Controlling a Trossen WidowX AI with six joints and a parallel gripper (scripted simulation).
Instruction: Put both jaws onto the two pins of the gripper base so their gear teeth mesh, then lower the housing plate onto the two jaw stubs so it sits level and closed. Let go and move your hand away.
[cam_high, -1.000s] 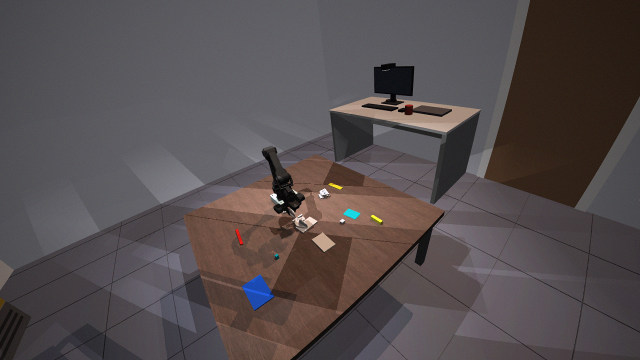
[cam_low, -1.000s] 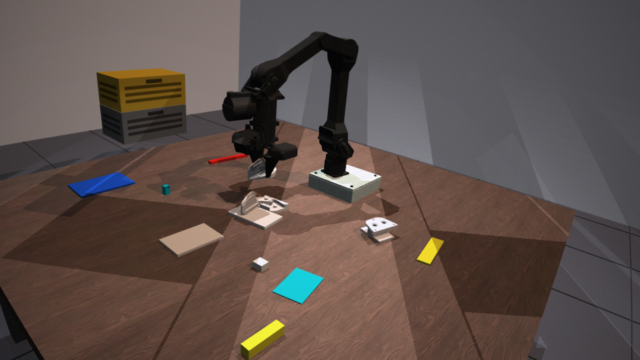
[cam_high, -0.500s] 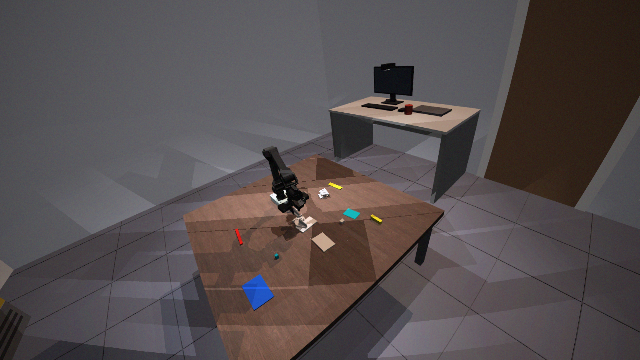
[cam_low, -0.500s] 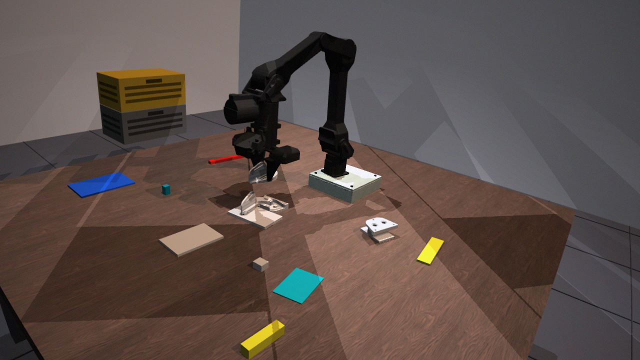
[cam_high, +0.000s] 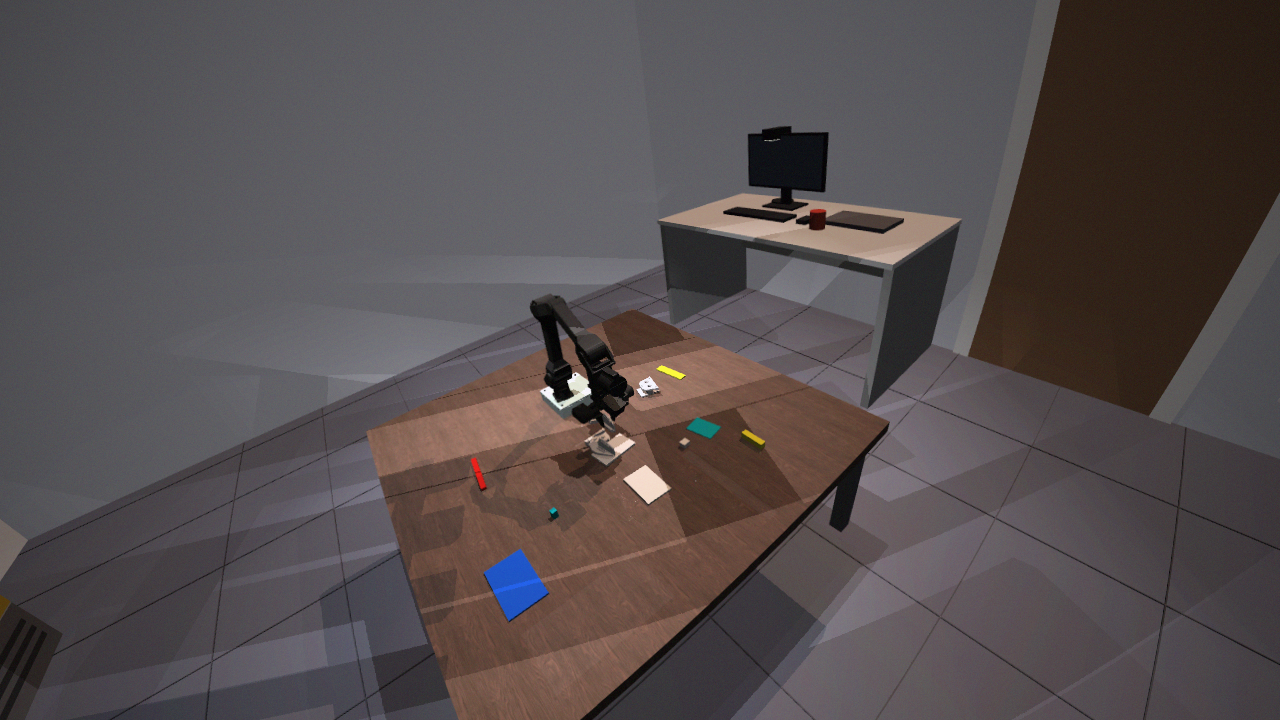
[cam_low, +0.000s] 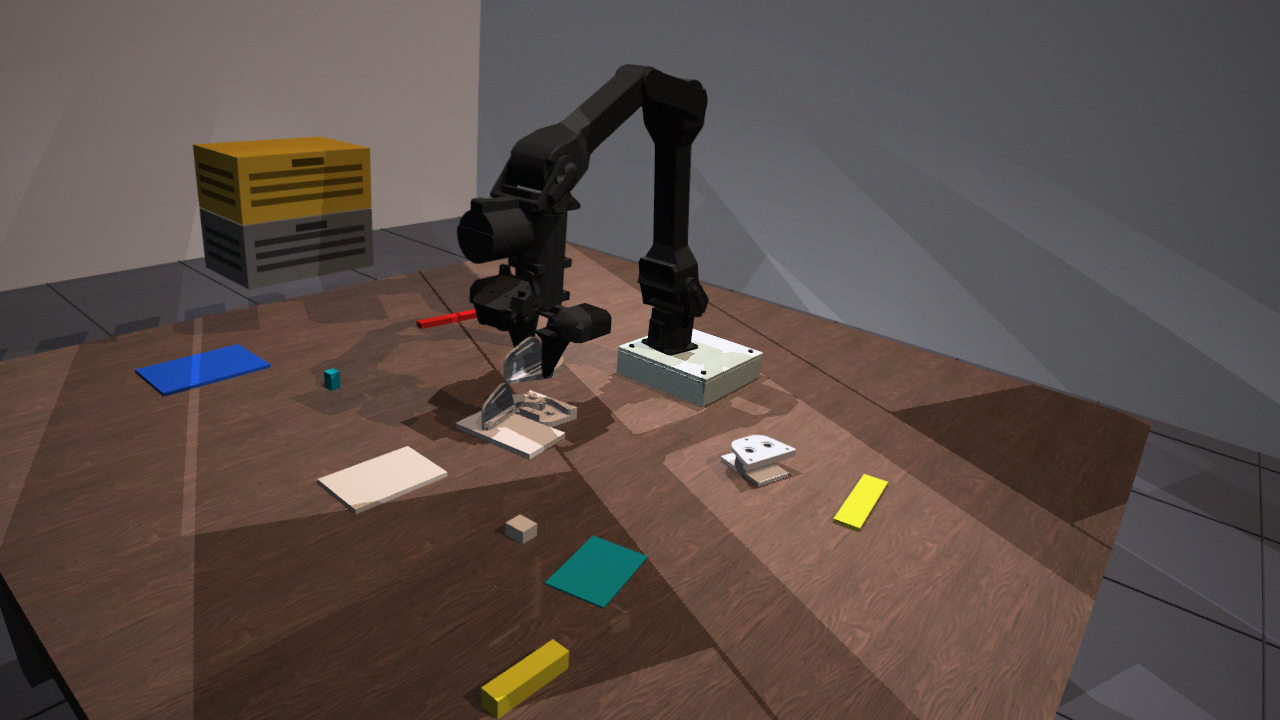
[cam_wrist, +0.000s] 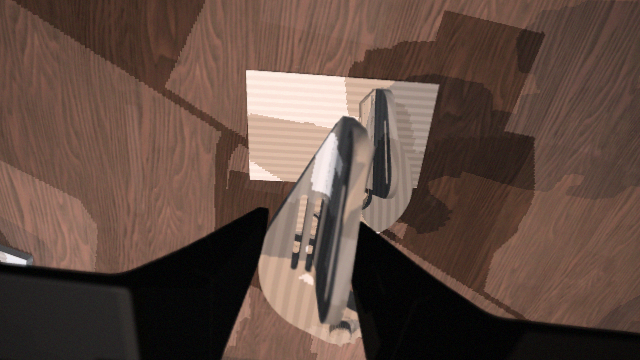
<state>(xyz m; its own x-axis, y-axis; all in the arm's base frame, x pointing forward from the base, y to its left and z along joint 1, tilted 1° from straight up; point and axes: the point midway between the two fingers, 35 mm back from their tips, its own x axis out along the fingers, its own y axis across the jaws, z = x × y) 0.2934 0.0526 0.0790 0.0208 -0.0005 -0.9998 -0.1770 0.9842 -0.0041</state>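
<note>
Centrally, the gripper (cam_high: 605, 422) (cam_low: 535, 360) (cam_wrist: 309, 224), its fingers partly apart, grips a gear-toothed jaw (cam_low: 522, 361) (cam_wrist: 336, 220) by its sides, above the table (cam_high: 716, 501) (cam_low: 787, 617) (cam_wrist: 125, 135). The second jaw (cam_low: 495, 407) (cam_wrist: 383, 145) stands at one end of a flat beige slab (cam_high: 621, 450) (cam_low: 528, 438) (cam_wrist: 295, 95). Beside the slab's edge lies the gripper base (cam_low: 558, 411); the held jaw is off its pins. In the wrist view, the held jaw overlaps part of the second, and pin alignment cannot be told. The housing plate (cam_high: 648, 383) (cam_low: 775, 449) rests on a small support, well apart from both jaws, with a gap between it and the white mounting box (cam_high: 556, 402) (cam_low: 662, 379). A beige panel (cam_high: 646, 484) (cam_low: 383, 477) lies near the slab, separated by a strip of table. The table's outer edges lie well apart from the held jaw.
</note>
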